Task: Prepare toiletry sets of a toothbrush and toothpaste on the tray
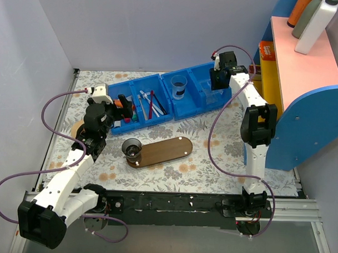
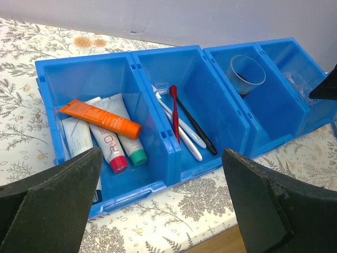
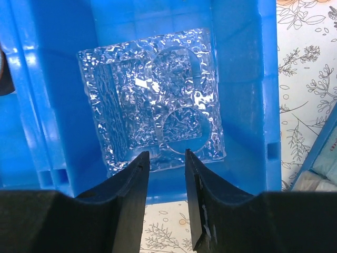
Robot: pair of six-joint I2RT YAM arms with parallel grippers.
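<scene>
The left hand (image 2: pixel 162 154) hangs over the near edge of the row of blue bins (image 1: pixel 159 101), its jaws spread wide and holding nothing. Just beyond it, the leftmost bin (image 2: pixel 58 79) holds the tubes. The toothpaste (image 2: pixel 105 141), white with red lettering and a red cap, lies there with its cap toward the near wall. An orange tube (image 2: pixel 100 118) lies slantwise across it, a tube with a green cap (image 2: pixel 131 147) lies at its right, and a pale bluish tube (image 2: pixel 78 139) at its left.

In the next bin to the right lies the toothbrush (image 2: pixel 184 134), white, running from far left to near right on the bin floor. A red toothbrush (image 2: pixel 175 113) and a dark toothbrush (image 2: pixel 199 129) lie beside it.

The third bin holds a bluish cup (image 2: pixel 247 74).

The right hand (image 3: pixel 166 155) is over the rightmost bin (image 3: pixel 247 105), above a clear, textured square dish (image 3: pixel 152 95). Its fingers (image 3: pixel 131 195) stand a narrow gap apart at the dish's near rim. Whether they touch it cannot be told.

The tray (image 1: pixel 171 149) lies on the flowered surface (image 1: pixel 213 139), near of the bins and between the two arms. A dark cup (image 1: pixel 133 148) stands on its left end.
</scene>
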